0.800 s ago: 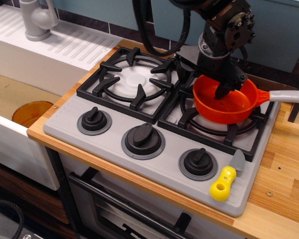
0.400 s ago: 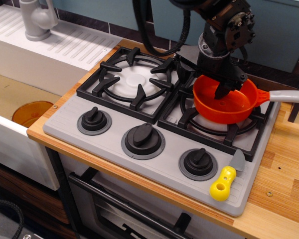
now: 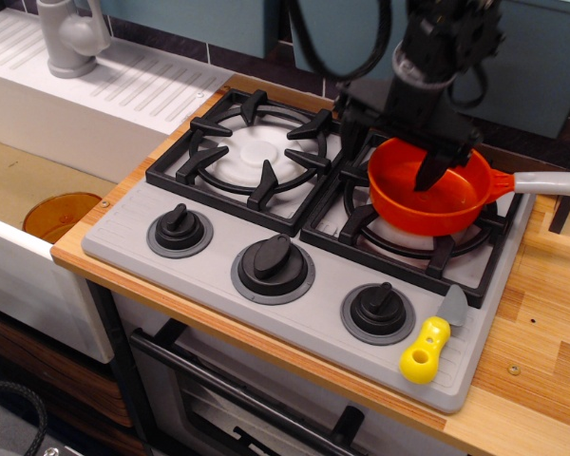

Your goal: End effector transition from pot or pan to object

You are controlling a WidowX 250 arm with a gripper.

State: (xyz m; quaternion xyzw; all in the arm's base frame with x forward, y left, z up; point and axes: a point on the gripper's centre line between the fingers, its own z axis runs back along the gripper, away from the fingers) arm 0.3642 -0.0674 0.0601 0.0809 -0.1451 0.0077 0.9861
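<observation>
The orange saucepan [image 3: 448, 207] sits on the right burner grate, its light-grey handle [image 3: 551, 182] pointing right. My black gripper [image 3: 387, 157] hangs over the pan's far left rim. It looks open: one finger [image 3: 427, 176] points down inside the pan and the other stands outside the rim to the left. It holds nothing. The toy utensil [image 3: 424, 351], with a yellow handle with a hole and a short grey blade [image 3: 453, 306], lies at the stove's front right corner, well in front of the gripper.
The grey toy stove [image 3: 123, 233] has two black burner grates and three black knobs [image 3: 273, 263] along its front. A sink on the left holds an amber round dish [image 3: 61, 215]. A grey faucet [image 3: 71, 38] stands at the back left. The wooden counter [image 3: 541, 332] runs to the right.
The gripper has risen a little over the pan's rim. The wrist has shifted up and right. The pan and utensil have not moved.
</observation>
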